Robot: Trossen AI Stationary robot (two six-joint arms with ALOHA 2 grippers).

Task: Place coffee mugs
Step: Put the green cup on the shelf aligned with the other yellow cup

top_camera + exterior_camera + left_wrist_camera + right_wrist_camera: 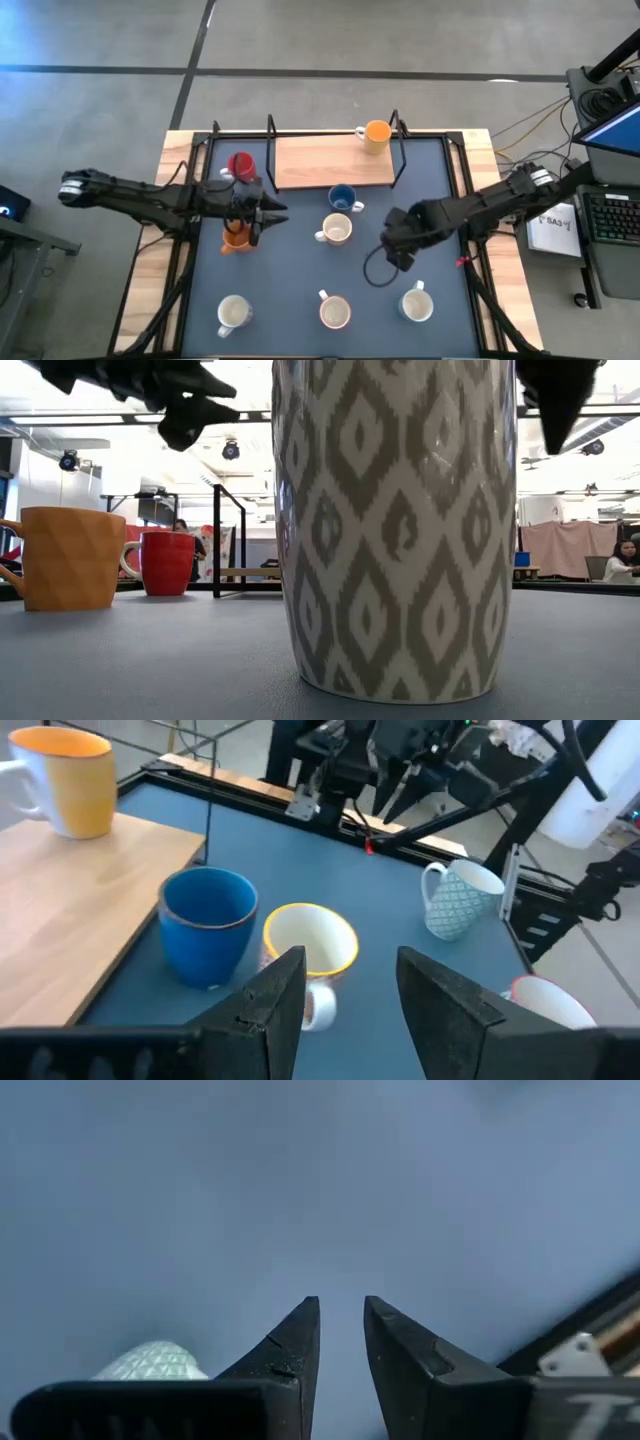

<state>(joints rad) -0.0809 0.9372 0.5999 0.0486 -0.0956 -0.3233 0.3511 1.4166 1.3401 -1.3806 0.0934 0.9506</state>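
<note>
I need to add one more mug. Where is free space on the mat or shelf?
The wooden shelf is bare left of the orange mug. The mat is free between the middle and front mugs. Crowded: the centre, around the blue mug, cream mug and left gripper.

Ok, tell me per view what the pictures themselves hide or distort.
Low view: the patterned mug stands so near the lens that it fills the middle and hides the table behind it. The arms above it are dark silhouettes against bright ceiling lights. Right wrist view: the right gripper points at plain blue mat, soft and featureless. High view: even light, no glare.
</note>
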